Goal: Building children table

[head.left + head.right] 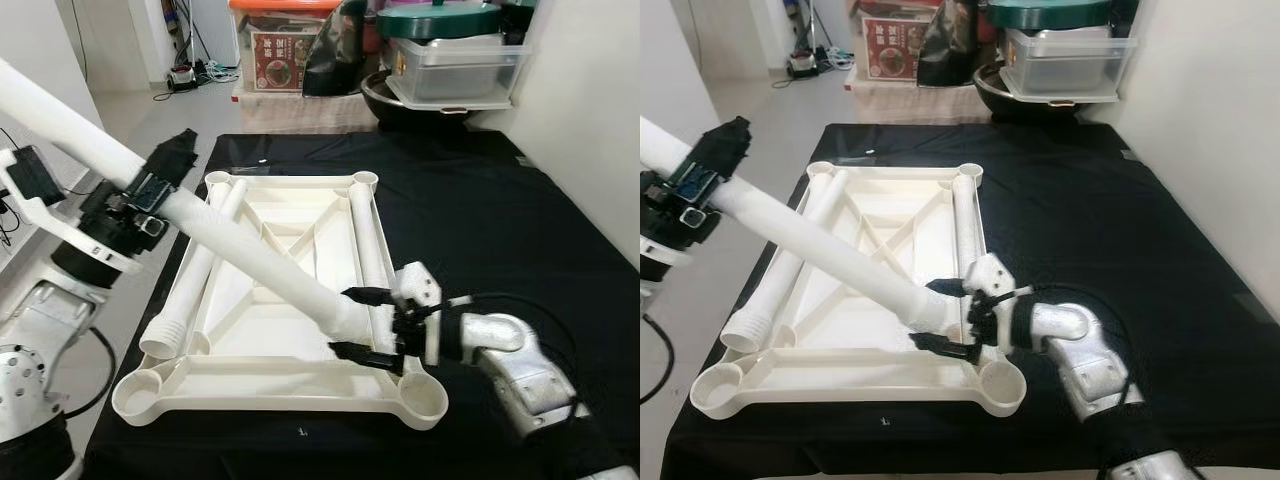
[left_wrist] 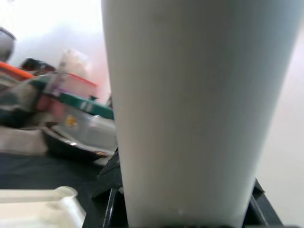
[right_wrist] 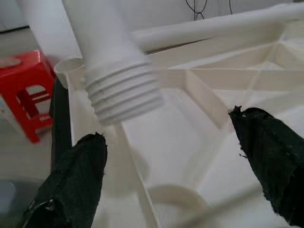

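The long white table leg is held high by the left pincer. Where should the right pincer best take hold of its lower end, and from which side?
Probably on the smooth tube just above the threaded end of the table leg, leaving the threads free for screwing in. The leg slopes down toward the tabletop frame, so the open right pincer should come from the robot's right, fingers straddling the round tube. The left pincer holds the upper part.

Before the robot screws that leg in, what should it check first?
1. Left claw holding the white leg: ok.
2. Right claw open around the leg's threaded end, not gripping: ok.
3. Threaded end over a corner socket: not ok, it sits beside the near right one.
4. Leg upright for screwing: not ok, it slants.
5. Tabletop frame flat on the black cloth: ok.
6. Spare leg out of the way: cannot tell.
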`<state>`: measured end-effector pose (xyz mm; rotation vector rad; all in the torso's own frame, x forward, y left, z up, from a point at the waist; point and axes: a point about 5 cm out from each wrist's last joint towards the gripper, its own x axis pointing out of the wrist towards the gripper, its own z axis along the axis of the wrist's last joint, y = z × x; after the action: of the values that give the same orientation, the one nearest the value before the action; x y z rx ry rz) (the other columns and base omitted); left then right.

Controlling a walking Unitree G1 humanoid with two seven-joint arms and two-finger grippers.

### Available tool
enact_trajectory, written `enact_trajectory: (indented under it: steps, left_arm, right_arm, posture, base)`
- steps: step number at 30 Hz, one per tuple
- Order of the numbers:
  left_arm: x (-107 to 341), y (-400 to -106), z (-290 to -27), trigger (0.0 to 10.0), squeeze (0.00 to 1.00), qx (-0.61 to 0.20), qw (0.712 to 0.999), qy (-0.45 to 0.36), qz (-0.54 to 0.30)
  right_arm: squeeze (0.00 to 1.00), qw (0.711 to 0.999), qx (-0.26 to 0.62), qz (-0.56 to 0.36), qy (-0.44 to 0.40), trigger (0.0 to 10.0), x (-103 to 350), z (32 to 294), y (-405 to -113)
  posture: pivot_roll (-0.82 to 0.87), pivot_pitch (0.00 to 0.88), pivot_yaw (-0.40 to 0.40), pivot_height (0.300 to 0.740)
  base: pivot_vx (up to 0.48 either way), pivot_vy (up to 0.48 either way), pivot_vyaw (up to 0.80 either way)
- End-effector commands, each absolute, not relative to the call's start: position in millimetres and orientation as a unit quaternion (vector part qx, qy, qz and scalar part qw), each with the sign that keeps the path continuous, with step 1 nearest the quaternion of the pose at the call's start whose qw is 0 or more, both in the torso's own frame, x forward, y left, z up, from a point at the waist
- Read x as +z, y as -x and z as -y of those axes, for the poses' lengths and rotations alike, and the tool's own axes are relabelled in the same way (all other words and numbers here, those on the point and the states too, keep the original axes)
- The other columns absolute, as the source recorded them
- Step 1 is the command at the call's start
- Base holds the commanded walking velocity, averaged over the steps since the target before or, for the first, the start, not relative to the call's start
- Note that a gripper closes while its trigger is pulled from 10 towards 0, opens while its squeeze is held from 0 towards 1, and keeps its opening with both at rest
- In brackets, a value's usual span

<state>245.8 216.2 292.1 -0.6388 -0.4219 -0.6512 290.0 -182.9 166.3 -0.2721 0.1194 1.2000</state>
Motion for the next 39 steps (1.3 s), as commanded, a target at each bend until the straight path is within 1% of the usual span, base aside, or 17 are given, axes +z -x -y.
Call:
enact_trajectory:
  steps: [1, 3, 7, 8, 9, 10, 12, 13, 14, 17, 18, 20, 23, 24, 27, 34, 39]
  left_arm:
    - [293, -243, -218, 0.0, 0.00, -0.309, 0.881, 0.296, 0.202]
    - [291, -241, -217, 0.0, 0.00, -0.309, 0.883, 0.293, 0.199]
    - [288, -241, -215, 0.0, 0.00, -0.312, 0.882, 0.295, 0.193]
    - [286, -242, -211, 0.0, 0.00, -0.317, 0.880, 0.298, 0.188]
    - [286, -242, -211, 0.0, 0.00, -0.317, 0.880, 0.298, 0.188]
    - [285, -243, -206, 0.0, 0.00, -0.325, 0.878, 0.300, 0.183]
    - [283, -244, -198, 0.0, 0.00, -0.340, 0.873, 0.304, 0.173]
    - [283, -244, -198, 0.0, 0.00, -0.340, 0.873, 0.304, 0.173]
    - [282, -244, -196, 0.0, 0.00, -0.349, 0.871, 0.303, 0.166]
    - [282, -243, -195, 0.0, 0.00, -0.354, 0.870, 0.302, 0.161]
    - [281, -243, -194, 0.0, 0.00, -0.358, 0.870, 0.300, 0.157]
    - [281, -243, -194, 0.0, 0.00, -0.358, 0.870, 0.300, 0.157]
    - [281, -241, -191, 0.0, 0.00, -0.365, 0.871, 0.292, 0.149]
    - [281, -241, -191, 0.0, 0.00, -0.365, 0.871, 0.292, 0.149]
    - [280, -239, -190, 0.0, 0.00, -0.369, 0.872, 0.289, 0.143]
    - [280, -240, -184, 0.0, 0.00, -0.378, 0.870, 0.286, 0.134]
    - [280, -243, -179, 0.0, 0.00, -0.386, 0.866, 0.289, 0.132]
  right_arm:
    - [1.00, 0.802, 0.585, -0.049, 0.113, 10.0, 182, 189, -288]
    - [1.00, 0.776, 0.614, -0.076, 0.120, 10.0, 197, 206, -284]
    - [1.00, 0.765, 0.627, -0.081, 0.127, 10.0, 211, 214, -286]
    - [0.63, 0.766, 0.627, -0.067, 0.122, 10.0, 223, 209, -294]
    - [0.63, 0.766, 0.627, -0.067, 0.122, 10.0, 223, 209, -294]
    - [0.00, 0.767, 0.632, -0.050, 0.105, 10.0, 236, 198, -301]
    - [0.00, 0.755, 0.651, -0.029, 0.070, 10.0, 251, 172, -308]
    - [0.00, 0.755, 0.651, -0.029, 0.070, 10.0, 251, 172, -308]
    - [0.00, 0.738, 0.671, -0.030, 0.059, 10.0, 252, 155, -308]
    - [0.00, 0.726, 0.685, -0.031, 0.055, 10.0, 252, 144, -307]
    - [0.00, 0.711, 0.700, -0.037, 0.053, 10.0, 251, 132, -306]
    - [0.00, 0.711, 0.700, -0.037, 0.053, 10.0, 251, 132, -306]
    - [0.00, 0.655, 0.749, -0.085, 0.057, 10.0, 243, 109, -297]
    - [0.00, 0.655, 0.749, -0.085, 0.057, 10.0, 243, 109, -297]
    - [0.00, 0.623, 0.768, -0.119, 0.085, 10.0, 231, 99, -292]
    - [0.00, 0.624, 0.760, -0.152, 0.095, 10.0, 218, 78, -295]
    - [0.00, 0.646, 0.742, -0.147, 0.101, 10.0, 216, 61, -301]
  posture:
    - [-0.01, 0.000, -0.023, 0.740]
    - [-0.02, 0.000, -0.022, 0.740]
    - [-0.02, 0.000, -0.017, 0.740]
    - [-0.03, 0.000, -0.015, 0.740]
    - [-0.03, 0.000, -0.015, 0.740]
    - [-0.02, 0.000, -0.011, 0.740]
    - [-0.02, 0.000, -0.005, 0.740]
    - [-0.02, 0.000, -0.005, 0.740]
    - [-0.02, 0.000, -0.001, 0.740]
    - [-0.02, 0.000, -0.001, 0.740]
    - [-0.01, 0.000, -0.005, 0.740]
    - [-0.01, 0.000, -0.005, 0.740]
    - [0.02, 0.000, -0.020, 0.740]
    - [0.02, 0.000, -0.020, 0.740]
    - [0.02, 0.000, -0.018, 0.740]
    - [0.02, 0.000, -0.013, 0.740]
    - [0.02, 0.000, -0.012, 0.740]
  base:
    - [0.000, 0.000, 0.00]
    - [0.000, 0.000, 0.00]
    - [0.000, 0.000, 0.00]
    - [0.000, 0.000, 0.00]
    - [0.000, 0.000, 0.00]
    - [0.000, 0.000, 0.00]
    - [0.000, 0.000, 0.00]
    - [0.000, 0.000, 0.00]
    - [0.000, 0.000, 0.00]
    - [0.000, 0.000, 0.00]
    - [0.000, 0.000, 0.00]
    - [0.000, 0.000, 0.00]
    - [0.000, 0.000, 0.00]
    - [0.000, 0.000, 0.00]
    - [0.000, 0.000, 0.00]
    - [0.000, 0.000, 0.00]
    - [0.000, 0.000, 0.00]
